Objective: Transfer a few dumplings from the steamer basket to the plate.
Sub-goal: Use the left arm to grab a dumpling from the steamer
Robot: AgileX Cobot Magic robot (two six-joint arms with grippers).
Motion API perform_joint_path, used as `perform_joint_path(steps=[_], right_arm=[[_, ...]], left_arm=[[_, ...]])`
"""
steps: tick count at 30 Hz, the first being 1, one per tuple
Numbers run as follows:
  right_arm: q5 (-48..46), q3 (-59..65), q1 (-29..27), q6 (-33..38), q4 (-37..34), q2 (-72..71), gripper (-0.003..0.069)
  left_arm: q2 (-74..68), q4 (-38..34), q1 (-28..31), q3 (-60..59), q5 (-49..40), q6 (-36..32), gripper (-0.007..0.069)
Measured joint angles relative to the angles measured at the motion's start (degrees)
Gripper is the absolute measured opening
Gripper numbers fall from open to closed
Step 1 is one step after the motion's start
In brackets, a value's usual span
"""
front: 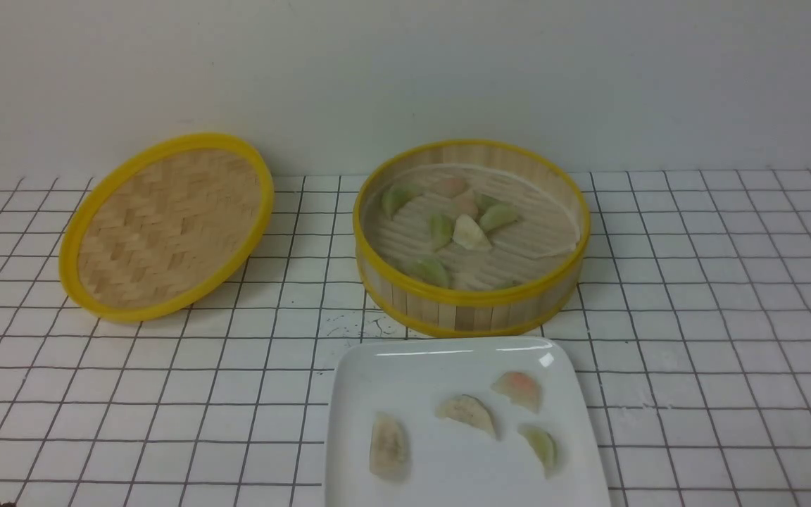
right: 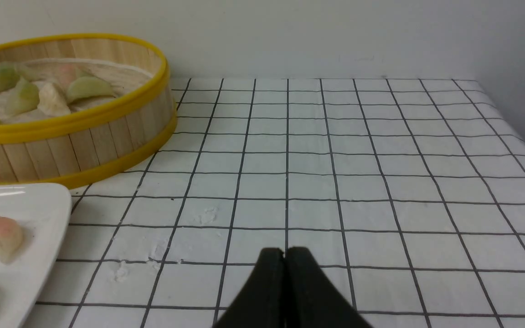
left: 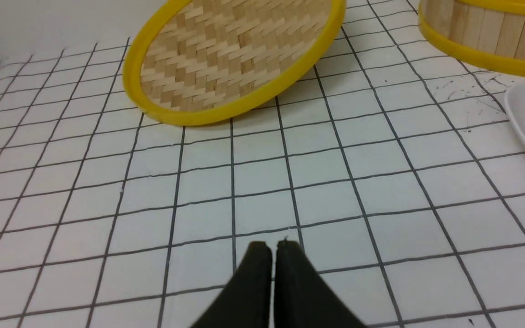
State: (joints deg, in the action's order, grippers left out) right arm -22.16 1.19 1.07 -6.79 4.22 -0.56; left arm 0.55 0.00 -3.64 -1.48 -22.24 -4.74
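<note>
The bamboo steamer basket (front: 472,299) stands at mid-table and holds several dumplings (front: 471,232), green, pinkish and whitish. In front of it the white square plate (front: 412,370) carries several dumplings (front: 467,413). The basket (right: 62,150) and plate (right: 39,205) also show in the right wrist view. My left gripper (left: 272,248) is shut and empty over bare tablecloth, away from the basket. My right gripper (right: 285,251) is shut and empty over the cloth to the right of the plate. Neither gripper shows in the front view.
The woven yellow-rimmed lid (front: 166,225) leans tilted at the left of the basket; it also shows in the left wrist view (left: 235,59). A white grid-patterned tablecloth (front: 715,317) covers the table. A wall stands close behind. The table's right edge shows in the right wrist view.
</note>
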Motion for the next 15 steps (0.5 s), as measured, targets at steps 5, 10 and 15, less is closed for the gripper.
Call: perform_joint_path(steps=[5,10,15], right_arm=[[0.00,0.00,0.00,0.00,0.00,0.00,-0.0015],[0.00,0.00,0.00,0.00,0.00,0.00,-0.0015],[0.00,0.00,0.00,0.00,0.00,0.00,-0.0015]], left_arm=[[0.00,0.00,0.00,-0.26,2.14,0.98,-0.0006],[0.00,-14.49,0.00,-0.25,17.92,10.95,-0.0006],[0.00,-26.22,0.00,-0.14,38.30,16.87,-0.0006]])
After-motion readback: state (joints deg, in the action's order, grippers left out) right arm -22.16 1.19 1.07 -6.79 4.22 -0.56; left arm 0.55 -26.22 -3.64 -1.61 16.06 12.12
